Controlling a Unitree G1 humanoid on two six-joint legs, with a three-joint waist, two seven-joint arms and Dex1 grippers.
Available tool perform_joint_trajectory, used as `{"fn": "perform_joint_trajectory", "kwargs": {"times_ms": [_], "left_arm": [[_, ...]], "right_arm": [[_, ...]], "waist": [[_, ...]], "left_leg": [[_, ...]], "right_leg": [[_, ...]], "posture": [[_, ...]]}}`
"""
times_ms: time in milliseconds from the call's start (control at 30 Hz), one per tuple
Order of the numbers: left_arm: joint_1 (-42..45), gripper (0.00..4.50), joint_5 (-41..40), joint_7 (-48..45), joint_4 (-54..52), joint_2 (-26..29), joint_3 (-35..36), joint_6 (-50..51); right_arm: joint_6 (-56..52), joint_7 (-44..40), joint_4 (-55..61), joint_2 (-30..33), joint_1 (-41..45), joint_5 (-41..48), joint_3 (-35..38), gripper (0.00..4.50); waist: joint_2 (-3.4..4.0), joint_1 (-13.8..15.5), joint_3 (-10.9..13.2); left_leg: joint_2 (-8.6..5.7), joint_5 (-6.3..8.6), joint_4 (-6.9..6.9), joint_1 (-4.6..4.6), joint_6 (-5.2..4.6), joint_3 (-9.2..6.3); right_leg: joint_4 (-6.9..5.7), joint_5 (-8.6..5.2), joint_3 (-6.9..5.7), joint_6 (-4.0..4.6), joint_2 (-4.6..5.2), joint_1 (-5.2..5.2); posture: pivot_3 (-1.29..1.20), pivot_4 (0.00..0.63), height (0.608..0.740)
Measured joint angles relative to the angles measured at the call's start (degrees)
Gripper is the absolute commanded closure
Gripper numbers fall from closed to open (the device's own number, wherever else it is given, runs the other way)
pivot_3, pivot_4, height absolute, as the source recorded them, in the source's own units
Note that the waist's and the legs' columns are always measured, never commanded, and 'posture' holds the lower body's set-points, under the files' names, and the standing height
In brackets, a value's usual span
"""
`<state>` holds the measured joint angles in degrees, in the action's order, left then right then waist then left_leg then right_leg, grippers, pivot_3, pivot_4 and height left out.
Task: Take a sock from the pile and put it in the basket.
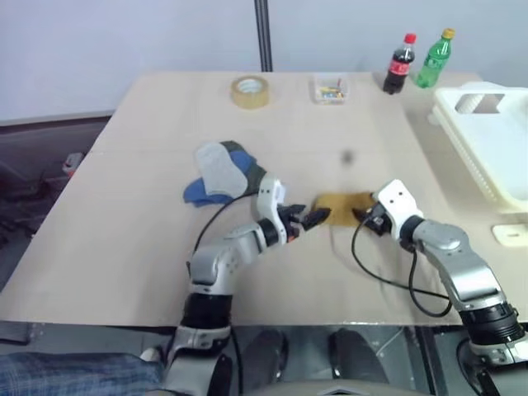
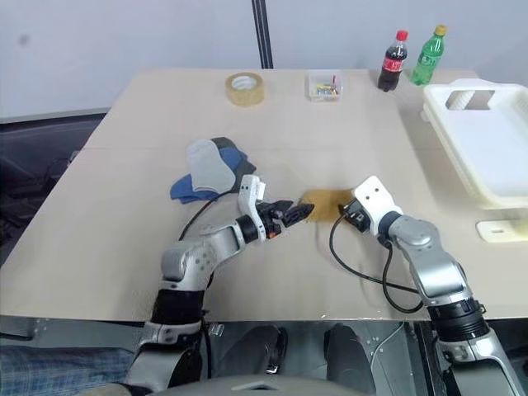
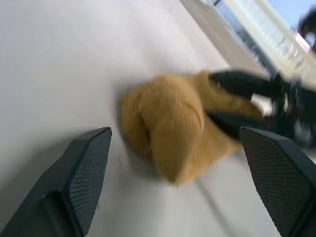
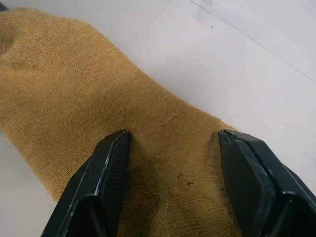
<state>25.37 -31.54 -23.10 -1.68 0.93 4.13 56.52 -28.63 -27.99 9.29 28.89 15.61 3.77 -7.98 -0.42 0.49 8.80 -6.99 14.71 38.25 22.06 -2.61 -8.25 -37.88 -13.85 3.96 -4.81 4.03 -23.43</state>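
Pile (image 1: 221, 172) lies left of the mustard sock (image 1: 342, 206). Left gripper (image 1: 312, 219) at the sock's left end, jaws spread wide, holding nothing. Right gripper (image 1: 364, 216) at its right end, jaws part-open, fingertips (image 4: 116, 148) pressing the sock; basket (image 1: 487, 136) far right.

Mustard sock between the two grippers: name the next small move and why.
Probably close the right gripper on the mustard sock: its open fingers straddle the fabric flat on the table, and the left gripper stands open beside it, holding nothing. The basket waits to the right.
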Motion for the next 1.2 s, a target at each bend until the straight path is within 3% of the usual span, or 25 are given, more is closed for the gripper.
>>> {"fn": "perform_joint_trajectory", "kwargs": {"times_ms": [233, 467, 700, 1200], "left_arm": [[11.5, 0.07, -3.7, -0.2, 11.5, 0.8, 3.2, 10.4], [12.7, 0.07, -9.5, -2.3, 15.2, -1.5, 6.5, 17.8], [14.9, 0.07, -16.0, -1.7, 16.6, -5.3, 15.7, 14.3], [12.8, 0.07, -19.1, -2.2, 14.2, -6.9, 13.8, 10.1]], "right_arm": [[0.6, 0.3, -0.4, -0.8, 0.2, -2.1, -0.2, 1.52], [1.1, 0.6, -0.3, -1.9, 0.2, -3.0, -0.1, 1.52], [1.6, 0.8, -0.1, -2.3, 0.0, -3.7, -0.3, 1.52], [0.9, -0.8, 0.4, -2.4, 0.5, -4.0, 0.0, 1.52]], "waist": [[-0.08, 0.1, 0.0], [-0.09, -0.2, 0.0], [-0.11, -0.6, 0.0], [-0.14, -1.1, 0.0]], "left_leg": [[-0.05, -0.06, 0.01, -0.11, 0.10, -0.01], [-0.04, -0.07, -0.05, 0.00, 0.12, -0.03], [-0.03, -0.06, -0.06, 0.08, 0.13, -0.03], [-0.03, -0.07, -0.06, 0.15, 0.13, -0.02]], "right_leg": [[0.01, 0.00, -0.03, 0.00, -0.03, 0.13], [0.01, 0.00, 0.01, 0.00, 0.00, -0.04], [0.02, 0.00, 0.01, 0.00, 0.04, -0.11], [0.03, 0.00, 0.02, 0.00, 0.01, -0.12]], "posture": [[0.00, 0.150, 0.739], [0.00, 0.150, 0.739], [0.00, 0.150, 0.739], [0.00, 0.150, 0.739]]}}
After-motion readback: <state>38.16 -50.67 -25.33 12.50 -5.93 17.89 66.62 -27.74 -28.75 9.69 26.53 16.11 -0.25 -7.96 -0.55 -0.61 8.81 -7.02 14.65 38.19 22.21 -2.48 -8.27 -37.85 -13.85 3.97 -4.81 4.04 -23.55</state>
